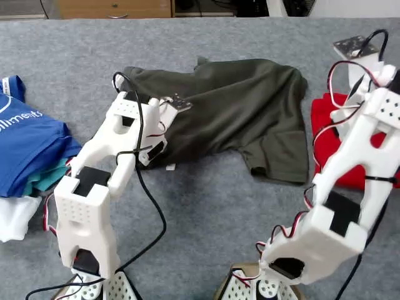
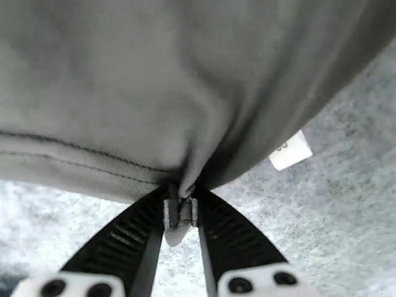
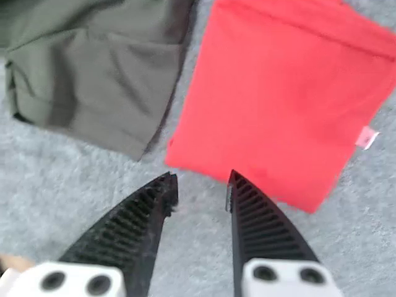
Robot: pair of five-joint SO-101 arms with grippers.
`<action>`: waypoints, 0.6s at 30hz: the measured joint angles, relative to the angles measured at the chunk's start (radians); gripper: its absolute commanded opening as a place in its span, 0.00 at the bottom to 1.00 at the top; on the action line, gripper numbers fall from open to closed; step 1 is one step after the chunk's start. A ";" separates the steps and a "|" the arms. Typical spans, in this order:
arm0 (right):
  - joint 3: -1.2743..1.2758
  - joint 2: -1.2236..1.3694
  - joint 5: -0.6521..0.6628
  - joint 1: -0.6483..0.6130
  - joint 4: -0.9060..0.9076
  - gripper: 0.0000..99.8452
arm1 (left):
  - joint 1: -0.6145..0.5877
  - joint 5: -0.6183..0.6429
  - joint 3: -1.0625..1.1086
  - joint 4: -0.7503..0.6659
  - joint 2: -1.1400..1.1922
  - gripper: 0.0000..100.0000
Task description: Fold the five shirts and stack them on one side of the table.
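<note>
A dark olive shirt (image 1: 231,112) lies spread and rumpled across the middle of the grey table. My left gripper (image 2: 180,207) is shut on the shirt's hem (image 2: 185,179), and a bunch of cloth rises from its fingertips; a white label (image 2: 291,150) hangs beside it. In the high view this gripper (image 1: 159,134) sits at the shirt's left edge. A folded red shirt (image 3: 284,93) lies at the table's right side, next to the olive shirt's sleeve (image 3: 93,80). My right gripper (image 3: 199,182) hovers open just off the red shirt's near edge, holding nothing.
A blue shirt (image 1: 28,147) with white print lies on a pile at the left edge, over teal (image 1: 47,178) and white (image 1: 15,219) cloth. The grey felt table (image 1: 206,206) lies bare in front of the olive shirt. Wooden furniture (image 1: 115,7) stands behind the table.
</note>
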 measured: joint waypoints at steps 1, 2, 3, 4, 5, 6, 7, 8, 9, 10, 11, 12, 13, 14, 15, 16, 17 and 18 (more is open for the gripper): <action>0.037 -0.020 0.000 0.000 0.000 0.15 | -0.003 0.011 -0.006 0.011 -0.011 0.02; 0.072 -0.041 0.000 0.000 0.000 0.15 | -0.006 0.017 -0.012 0.028 -0.029 0.02; 0.110 -0.064 0.000 0.000 0.000 0.15 | -0.011 0.020 -0.020 0.048 -0.054 0.02; 0.146 -0.086 0.000 0.000 0.000 0.15 | -0.015 0.021 -0.023 0.068 -0.081 0.02; 0.183 -0.109 0.000 0.000 0.000 0.15 | -0.018 0.023 -0.025 0.087 -0.109 0.02; 0.215 -0.126 0.000 0.000 0.000 0.15 | -0.021 0.023 -0.025 0.106 -0.137 0.02; 0.250 -0.144 0.000 0.000 0.000 0.15 | -0.028 0.026 -0.025 0.123 -0.158 0.02; 0.282 -0.160 0.000 0.000 0.000 0.15 | -0.035 0.026 -0.025 0.140 -0.176 0.02; 0.313 -0.173 0.000 0.000 0.000 0.15 | -0.046 0.026 -0.021 0.150 -0.193 0.02; 0.341 -0.184 0.000 0.000 0.000 0.15 | -0.058 0.026 -0.014 0.160 -0.206 0.02; 0.368 -0.192 0.000 -0.005 0.000 0.15 | -0.072 0.026 -0.006 0.166 -0.212 0.02; 0.396 -0.198 0.000 -0.011 0.000 0.15 | -0.087 0.035 0.006 0.169 -0.215 0.02; 0.428 -0.201 0.000 -0.020 0.000 0.15 | -0.103 0.048 0.017 0.169 -0.215 0.02; 0.460 -0.203 0.000 -0.031 0.000 0.15 | -0.121 0.057 0.029 0.169 -0.215 0.02; 0.491 -0.203 -0.006 -0.044 0.000 0.15 | -0.140 0.061 0.041 0.169 -0.215 0.02; 0.520 -0.203 -0.015 -0.061 0.000 0.15 | -0.160 0.063 0.052 0.169 -0.215 0.02; 0.546 -0.203 -0.031 -0.081 -0.005 0.15 | -0.178 0.064 0.061 0.169 -0.215 0.02; 0.568 -0.203 -0.046 -0.103 -0.015 0.15 | -0.196 0.066 0.068 0.169 -0.215 0.02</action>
